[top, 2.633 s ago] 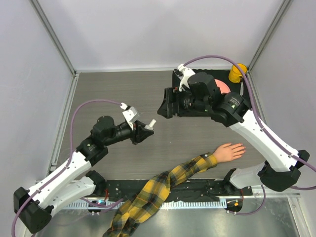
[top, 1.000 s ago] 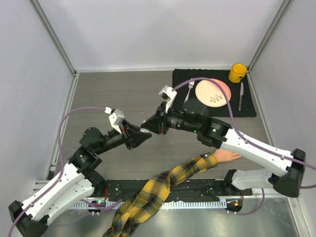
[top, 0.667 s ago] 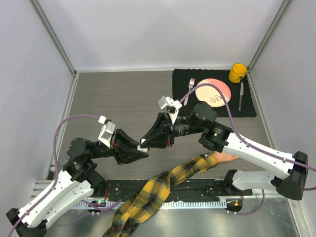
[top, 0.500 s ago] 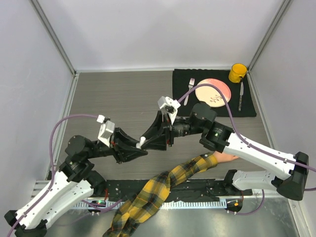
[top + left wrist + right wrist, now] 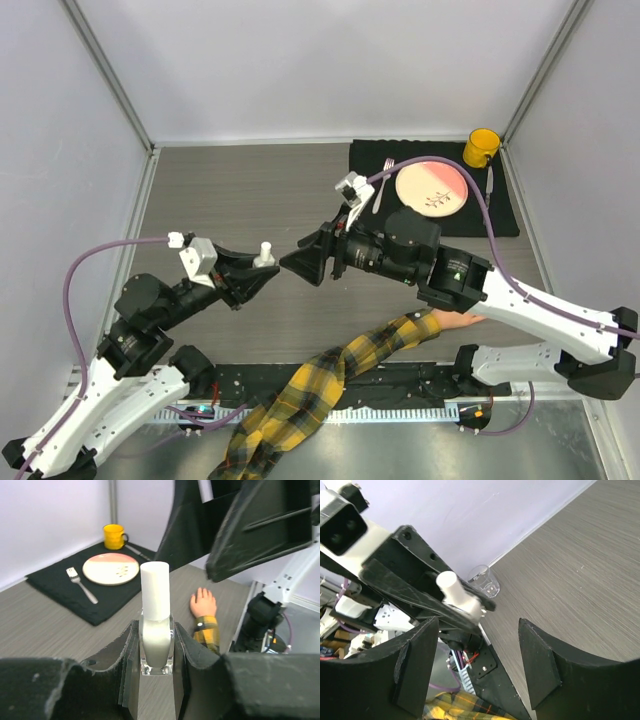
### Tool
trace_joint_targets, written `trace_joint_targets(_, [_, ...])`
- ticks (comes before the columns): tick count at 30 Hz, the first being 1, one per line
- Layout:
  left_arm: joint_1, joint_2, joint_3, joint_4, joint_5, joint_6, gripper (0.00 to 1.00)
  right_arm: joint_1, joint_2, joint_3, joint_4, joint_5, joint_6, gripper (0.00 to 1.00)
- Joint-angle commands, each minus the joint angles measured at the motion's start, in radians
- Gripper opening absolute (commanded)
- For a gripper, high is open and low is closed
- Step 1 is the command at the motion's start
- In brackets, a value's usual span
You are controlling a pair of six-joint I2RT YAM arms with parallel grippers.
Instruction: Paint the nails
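Observation:
My left gripper (image 5: 262, 266) is shut on a small clear bottle (image 5: 156, 639) of pale liquid, held upright with its white cap (image 5: 155, 590) on. My right gripper (image 5: 301, 259) hangs open just right of the cap and does not touch it. In the right wrist view, the right gripper (image 5: 477, 666) is empty and the bottle (image 5: 460, 598) lies ahead of it. The peach mannequin hand (image 5: 202, 603) lies flat with a yellow-and-black plaid sleeve (image 5: 380, 345). From above, the hand (image 5: 463, 320) is mostly under my right arm. The nails are too small to make out.
A black mat (image 5: 510, 215) at the back right carries a pink plate (image 5: 432, 186), a fork (image 5: 387, 172), a knife (image 5: 489, 192) and a yellow mug (image 5: 481, 147). The sleeve trails over the near table edge between the arm bases.
My right gripper, which was closed around the bottle's cap, has opened and drawn back to the right. The left arm has lifted the bottle up and to the left.

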Motion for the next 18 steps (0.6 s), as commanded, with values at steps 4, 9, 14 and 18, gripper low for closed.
trace_joint_targets(4, [-0.002,-0.004,0.01,0.009,-0.164,-0.014,0.0,0.068,0.085,0.127,-0.015,0.261,0.032,0.71])
trace_joint_targets(9, [-0.002,-0.01,0.001,0.016,-0.19,-0.028,0.0,0.109,0.174,0.222,-0.035,0.303,0.003,0.67])
trace_joint_targets(14, [-0.002,-0.006,-0.005,0.012,-0.193,-0.046,0.0,0.16,0.255,0.289,-0.055,0.355,-0.039,0.58])
trace_joint_targets(18, [-0.002,-0.013,-0.01,0.009,-0.19,-0.061,0.0,0.177,0.292,0.337,-0.087,0.409,-0.063,0.4])
